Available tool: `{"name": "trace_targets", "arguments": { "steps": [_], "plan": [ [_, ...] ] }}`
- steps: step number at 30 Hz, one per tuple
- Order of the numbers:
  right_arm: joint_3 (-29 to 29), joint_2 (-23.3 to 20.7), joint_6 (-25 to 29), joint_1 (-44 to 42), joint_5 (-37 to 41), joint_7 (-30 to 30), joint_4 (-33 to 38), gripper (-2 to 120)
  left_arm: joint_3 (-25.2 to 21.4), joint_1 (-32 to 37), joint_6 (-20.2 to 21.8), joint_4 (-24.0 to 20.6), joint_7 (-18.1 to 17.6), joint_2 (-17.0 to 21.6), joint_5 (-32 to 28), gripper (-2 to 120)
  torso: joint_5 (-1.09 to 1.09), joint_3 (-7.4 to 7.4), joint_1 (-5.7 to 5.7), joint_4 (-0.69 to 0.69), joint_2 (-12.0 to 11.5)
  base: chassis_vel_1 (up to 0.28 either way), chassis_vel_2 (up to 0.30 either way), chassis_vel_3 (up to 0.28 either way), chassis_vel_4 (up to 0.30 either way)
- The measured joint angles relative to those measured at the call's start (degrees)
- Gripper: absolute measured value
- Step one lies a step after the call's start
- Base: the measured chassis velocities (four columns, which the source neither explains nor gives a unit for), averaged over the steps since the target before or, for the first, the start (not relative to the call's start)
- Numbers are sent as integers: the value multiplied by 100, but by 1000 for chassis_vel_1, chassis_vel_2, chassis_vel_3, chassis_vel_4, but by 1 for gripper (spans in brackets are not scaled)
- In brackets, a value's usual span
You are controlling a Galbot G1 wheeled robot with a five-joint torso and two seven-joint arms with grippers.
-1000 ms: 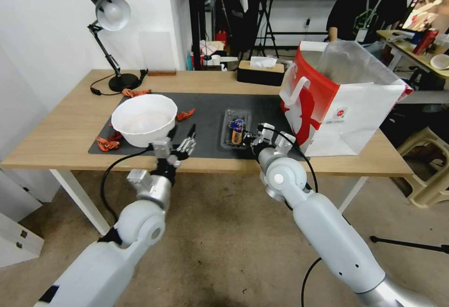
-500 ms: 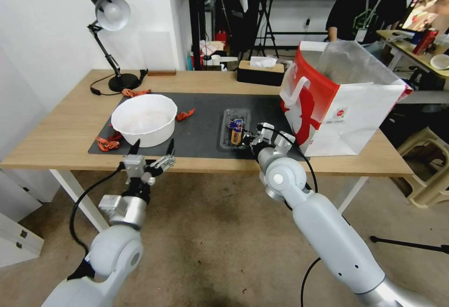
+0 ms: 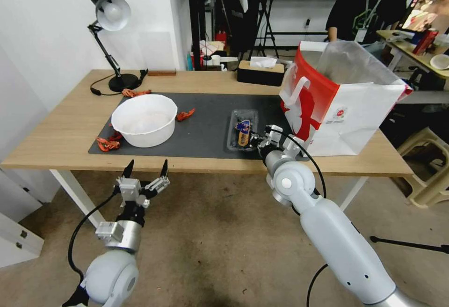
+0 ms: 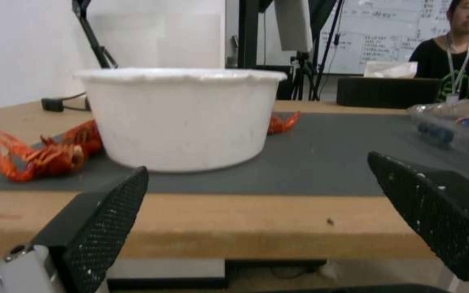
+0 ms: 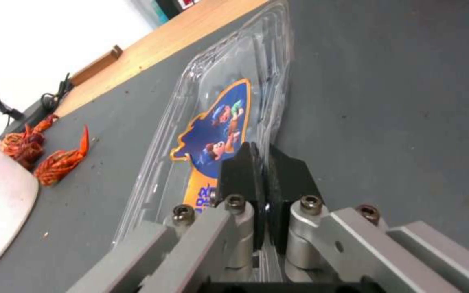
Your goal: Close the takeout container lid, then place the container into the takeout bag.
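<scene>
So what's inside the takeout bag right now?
A clear plastic liner sticks up out of the takeout bag. Its walls and the liner hide the bottom, so any contents cannot be seen. The takeout container lies outside, on the mat.

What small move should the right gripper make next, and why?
Probably lift a little. The right gripper is shut on the near edge of the small clear plastic clamshell container, whose stickered lid lies closed, flat on the dark mat. The red and white paper bag stands open beside it.

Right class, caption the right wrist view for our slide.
Right claw shut on the closed takeout container's rim, colourful label on the lid.
</scene>
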Motion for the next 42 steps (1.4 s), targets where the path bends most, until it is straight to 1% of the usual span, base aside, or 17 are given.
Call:
{"name": "trace_targets", "arguments": {
  "steps": [6,10,14,15,18,24,26,28,30,32,34,36,38,42],
  "plan": [
    [5,-11,7,4,13,-7,60,0,-20,103,-36,54,-2,-4,-41,100,0,0,0,0,0,0,0,0,0],
    [15,-20,8,37,44,-16,238,0,-54,104,-57,74,-1,4,-40,100,1,0,0,0,0,0,0,0,0],
    [101,-115,1,151,186,-15,714,0,-105,115,-75,94,-3,28,-45,100,0,0,1,0,0,0,0,0,0],
    [101,-115,1,151,186,-15,714,0,-105,115,-75,94,-3,28,-45,100,0,0,1,0,0,0,0,0,0],
    [210,-257,-20,281,284,-8,1091,0,-137,119,-79,97,-10,34,-51,100,0,0,1,0,0,0,0,0,0],
    [348,-396,-34,461,296,31,1384,0,-156,109,-79,101,-16,36,-54,100,1,0,1,0,0,0,0,0,0],
    [700,-577,-220,797,175,280,1647,0,-162,101,-79,114,-21,28,-54,100,1,0,1,0,0,0,0,0,0],
    [795,-622,-238,870,172,318,1681,0,-162,99,-79,119,-22,26,-53,100,1,0,1,0,0,0,0,0,0],
    [1133,-800,-316,1079,178,443,1714,0,-162,95,-79,131,-22,16,-48,100,1,0,1,0,0,0,0,0,0],
    [1180,-825,-328,1104,178,461,1708,0,-162,94,-79,132,-22,15,-48,100,1,0,1,0,0,0,0,0,0],
    [1553,-992,-395,1229,210,584,1585,0,-154,73,-80,138,-23,6,-44,100,1,0,1,0,0,0,0,0,0],
    [1638,-1018,-406,1244,240,606,1556,0,-151,67,-80,140,-23,4,-43,100,2,0,1,0,0,0,0,0,0],
    [2016,-1118,-434,1300,367,684,1403,0,-133,48,-80,141,-24,-6,-41,100,1,0,1,-1,-1,0,0,0,0],
    [2240,-1191,-467,1314,416,741,1219,0,-121,44,-82,140,-25,-10,-37,100,1,0,1,-1,-1,0,0,0,0]
  ]
}}
